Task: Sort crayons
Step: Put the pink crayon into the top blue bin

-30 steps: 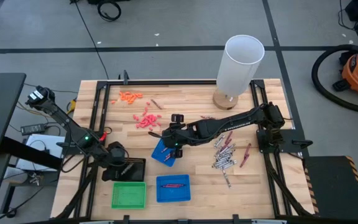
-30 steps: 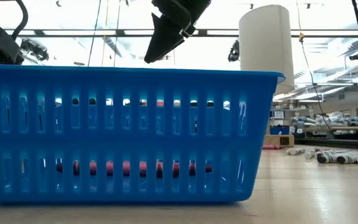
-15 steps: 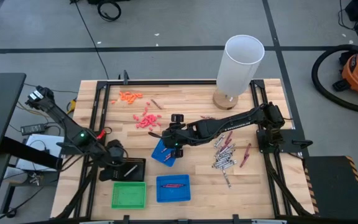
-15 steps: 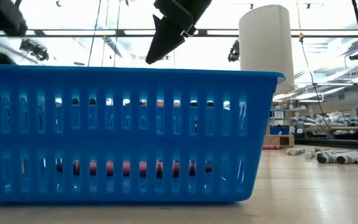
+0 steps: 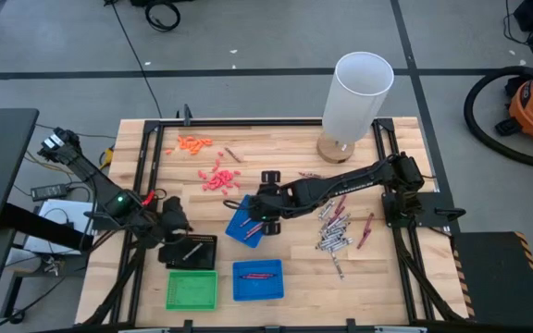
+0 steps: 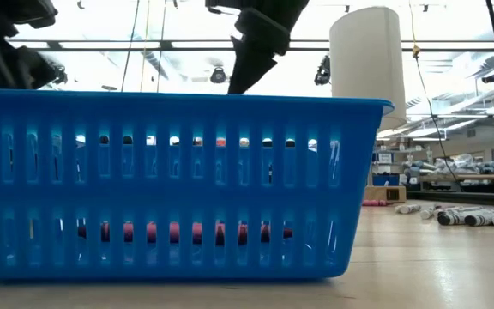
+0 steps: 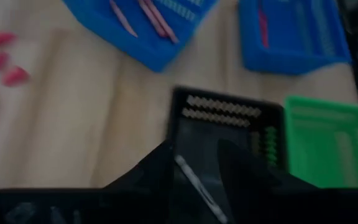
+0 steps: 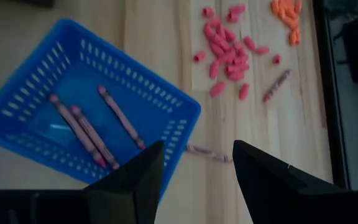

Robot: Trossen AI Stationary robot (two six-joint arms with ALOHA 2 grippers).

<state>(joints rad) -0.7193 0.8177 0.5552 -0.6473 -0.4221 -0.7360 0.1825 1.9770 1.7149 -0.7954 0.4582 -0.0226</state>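
While the right claw [image 8: 191, 171] hangs spread over the mid-frame blue tray [image 5: 244, 225] holding three red crayons [image 8: 95, 134], left claw [image 7: 194, 168] sits parted above the black tray [image 5: 192, 252], lower left, one grey crayon [image 5: 191, 250] inside.

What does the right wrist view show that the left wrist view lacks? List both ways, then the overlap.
Right wrist only: orange bits and two loose crayons on bare wood. Left wrist only: black tray holding a grey crayon, green tray, second blue tray. Both: the tilted blue tray with three red crayons, and pink bits.
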